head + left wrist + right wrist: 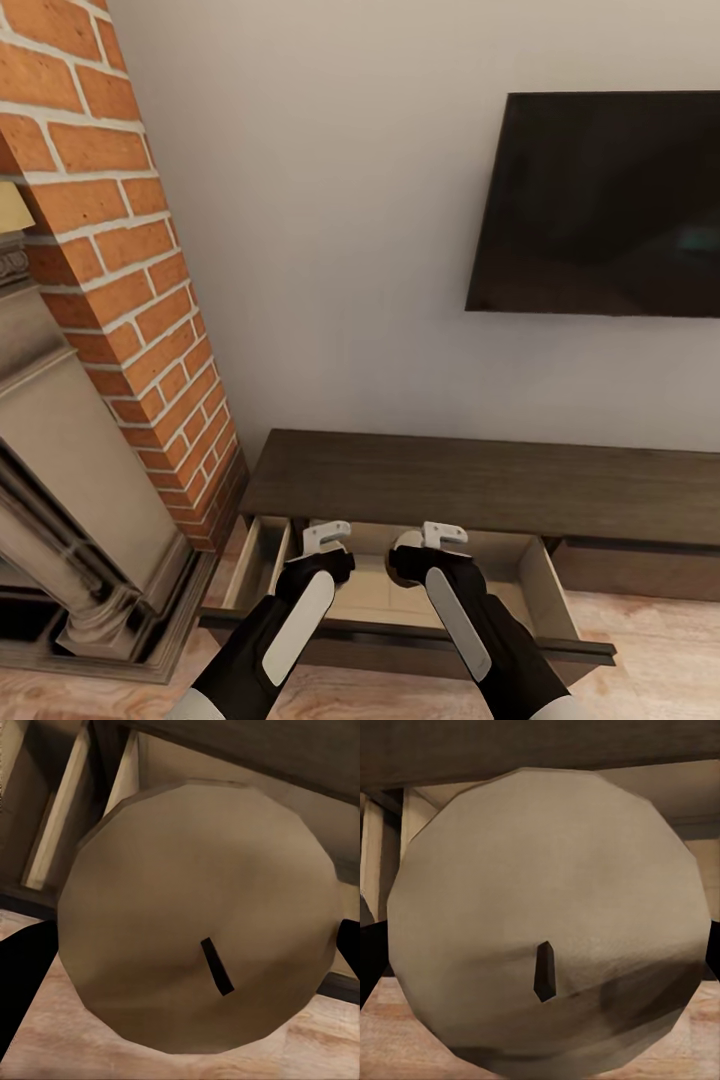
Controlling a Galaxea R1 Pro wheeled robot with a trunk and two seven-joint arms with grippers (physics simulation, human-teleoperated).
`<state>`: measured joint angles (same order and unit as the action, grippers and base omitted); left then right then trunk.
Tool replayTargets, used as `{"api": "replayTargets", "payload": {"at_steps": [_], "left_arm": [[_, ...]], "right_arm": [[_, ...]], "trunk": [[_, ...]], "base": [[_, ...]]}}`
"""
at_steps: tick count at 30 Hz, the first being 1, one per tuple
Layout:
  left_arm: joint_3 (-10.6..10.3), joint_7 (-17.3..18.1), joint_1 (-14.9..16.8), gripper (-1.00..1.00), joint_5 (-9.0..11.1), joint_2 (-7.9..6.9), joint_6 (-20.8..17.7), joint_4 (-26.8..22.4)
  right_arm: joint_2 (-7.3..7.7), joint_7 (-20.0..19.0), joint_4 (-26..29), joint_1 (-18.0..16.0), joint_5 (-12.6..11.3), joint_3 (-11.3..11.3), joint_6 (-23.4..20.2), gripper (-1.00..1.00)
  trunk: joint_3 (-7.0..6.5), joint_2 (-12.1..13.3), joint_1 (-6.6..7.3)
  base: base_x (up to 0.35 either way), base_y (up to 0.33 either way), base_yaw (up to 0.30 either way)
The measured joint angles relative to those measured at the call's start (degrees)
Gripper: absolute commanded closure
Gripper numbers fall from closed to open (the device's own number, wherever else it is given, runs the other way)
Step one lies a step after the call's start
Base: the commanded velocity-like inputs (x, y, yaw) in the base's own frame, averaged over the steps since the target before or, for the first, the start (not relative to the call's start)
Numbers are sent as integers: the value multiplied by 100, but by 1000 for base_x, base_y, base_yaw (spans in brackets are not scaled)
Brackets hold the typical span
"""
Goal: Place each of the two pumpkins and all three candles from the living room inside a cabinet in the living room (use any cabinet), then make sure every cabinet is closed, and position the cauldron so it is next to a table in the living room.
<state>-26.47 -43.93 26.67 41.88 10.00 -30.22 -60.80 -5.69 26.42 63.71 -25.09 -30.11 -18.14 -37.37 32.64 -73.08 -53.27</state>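
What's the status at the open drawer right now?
Left hand shut on a candle; right hand shut on another candle. Both over open cabinet drawer. Nothing seen blocking the drop.

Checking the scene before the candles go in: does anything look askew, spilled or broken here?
Nothing stands out. The long dark-brown wooden cabinet has one pale-lined drawer pulled open, squarely, with both hands over it, each gripping an olive-tan candle.
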Motion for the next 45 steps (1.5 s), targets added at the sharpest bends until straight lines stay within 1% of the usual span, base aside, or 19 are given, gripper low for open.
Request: {"api": "replayTargets", "payload": {"at_steps": [6, 9, 10, 13, 14, 21, 23, 25, 28, 32, 40, 43, 44, 45], "left_arm": [[-15, -28, 53, 100, -1, 0, -262, -44], [-20, -17, 180, 100, 7, 0, -494, -27], [-29, -15, 191, 100, 4, 0, -516, -6], [-192, -14, 207, 100, 0, 0, -539, 53], [-218, -17, 209, 100, -10, 0, -541, 57], [-271, -17, 211, 100, -12, 0, -538, 73], [-278, -15, 211, 100, -16, 0, -484, 75], [-285, -10, 211, 100, -15, 0, -281, 124], [-294, -4, 210, 100, -19, 0, -13, 346], [-298, 6, 211, 100, -63, 0, 68, 422], [-306, 33, 211, 100, -62, 0, 85, 427], [-489, 35, 211, 100, -54, 0, 132, 419], [-560, 36, 212, 100, -59, 0, 189, 405], [-667, 39, 212, 100, -55, 0, 327, 384]], "right_arm": [[10, -2, 13, 0, -1, -4, -2, 100], [13, -2, 13, 0, 2, -4, -2, 100], [13, -2, 16, 0, 3, -4, -2, 100], [13, -2, 12, 0, 4, -4, -2, 100], [13, -2, 14, 0, 4, -4, -2, 100], [27, -2, 11, 0, 8, -4, -5, 100], [35, -2, 11, 0, 11, -1, -8, 100], [38, -2, 11, 0, 10, 1, -5, 100], [39, -2, 11, 0, 12, 4, -4, 100], [40, -2, 11, 0, 12, 5, -8, 100], [50, -8, 13, 0, 6, 5, -11, 100], [49, -10, 9, 0, 8, 5, -10, 100], [48, -10, 10, 0, 9, 5, -9, 100], [48, -10, 11, 0, 7, 5, -9, 100]], "trunk": [[108, -241, -132], [162, -361, -198], [180, -401, -220], [234, -522, -286], [251, -562, -308], [377, -843, -461], [413, -923, -505], [449, -1003, -549], [503, -1123, -615], [575, -1284, -703], [718, -1605, -879], [719, -1607, -879], [719, -1607, -879], [719, -1607, -879]], "base": [[0, 0, 0], [0, 0, 0], [0, 0, 0], [0, 0, 0], [0, 0, 0], [0, 0, 0], [0, 0, 0], [0, 0, 0], [0, 0, 0], [0, 0, 0], [0, 0, 0], [0, 0, 0], [0, 0, 0], [0, 0, 0]]}}
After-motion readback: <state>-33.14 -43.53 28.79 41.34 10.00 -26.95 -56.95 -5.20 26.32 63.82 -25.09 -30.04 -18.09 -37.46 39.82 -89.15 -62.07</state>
